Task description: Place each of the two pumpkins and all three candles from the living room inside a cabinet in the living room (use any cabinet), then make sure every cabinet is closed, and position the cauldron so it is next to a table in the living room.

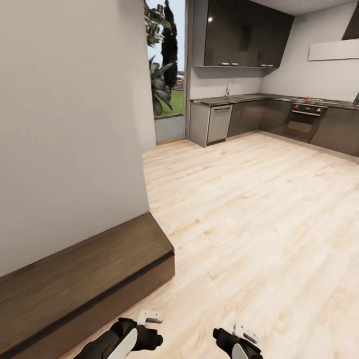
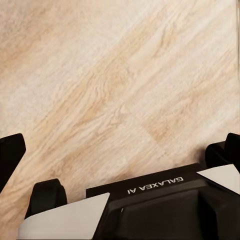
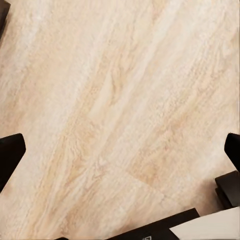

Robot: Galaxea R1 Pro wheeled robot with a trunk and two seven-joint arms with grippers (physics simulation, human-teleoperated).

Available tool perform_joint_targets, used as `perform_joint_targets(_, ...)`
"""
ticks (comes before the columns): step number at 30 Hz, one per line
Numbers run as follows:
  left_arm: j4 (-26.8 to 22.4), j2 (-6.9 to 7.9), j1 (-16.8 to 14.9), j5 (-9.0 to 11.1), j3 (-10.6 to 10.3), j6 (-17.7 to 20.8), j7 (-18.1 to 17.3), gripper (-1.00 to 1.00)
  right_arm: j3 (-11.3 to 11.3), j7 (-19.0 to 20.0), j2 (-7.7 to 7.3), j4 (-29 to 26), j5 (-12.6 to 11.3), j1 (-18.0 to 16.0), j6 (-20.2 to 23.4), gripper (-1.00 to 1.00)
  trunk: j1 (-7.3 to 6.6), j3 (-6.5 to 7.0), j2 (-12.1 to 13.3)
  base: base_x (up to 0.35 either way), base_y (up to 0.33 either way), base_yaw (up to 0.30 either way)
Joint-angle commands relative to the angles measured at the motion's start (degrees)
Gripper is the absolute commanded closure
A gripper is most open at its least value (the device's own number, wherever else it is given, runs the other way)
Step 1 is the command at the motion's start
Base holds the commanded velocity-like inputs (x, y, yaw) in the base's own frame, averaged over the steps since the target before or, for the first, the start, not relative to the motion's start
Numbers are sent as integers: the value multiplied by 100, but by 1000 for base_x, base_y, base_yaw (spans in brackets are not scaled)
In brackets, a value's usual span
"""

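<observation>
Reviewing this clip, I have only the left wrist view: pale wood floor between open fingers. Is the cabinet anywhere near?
Observer: Yes. In the head view the long low dark cabinet runs along the wall on the robot's left, close by.
Operator: Any drawer pulled out?
Observer: None on the part that shows; its front looks flush.
Operator: And the right tool?
Observer: The right tool is open over bare floor, holding nothing.
</observation>
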Motion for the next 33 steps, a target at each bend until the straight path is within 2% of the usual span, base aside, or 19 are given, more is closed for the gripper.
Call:
perform_joint_targets(1,-16,9,-4,61,-32,10,57,-100,-52,-38,-3,-8,-41,-4,18,-100,-23,13,39,0,0,-280)
perform_joint_targets(7,-14,9,-4,60,-32,11,63,-100,-181,-45,-3,100,-45,-4,17,-100,-155,121,279,0,0,-280)
perform_joint_targets(20,-13,-3,-4,57,-32,12,63,-100,-204,-66,-4,332,-47,-5,-130,-100,-440,355,801,0,0,-280)
perform_joint_targets(30,0,-46,-4,61,-71,12,63,-100,-209,-49,-61,396,-78,-8,-159,-100,-660,534,1202,0,0,-280)
perform_joint_targets(33,1,-54,-4,60,-75,14,63,-100,-385,-30,-82,437,-172,-6,-160,-100,-726,588,1322,0,0,-280)
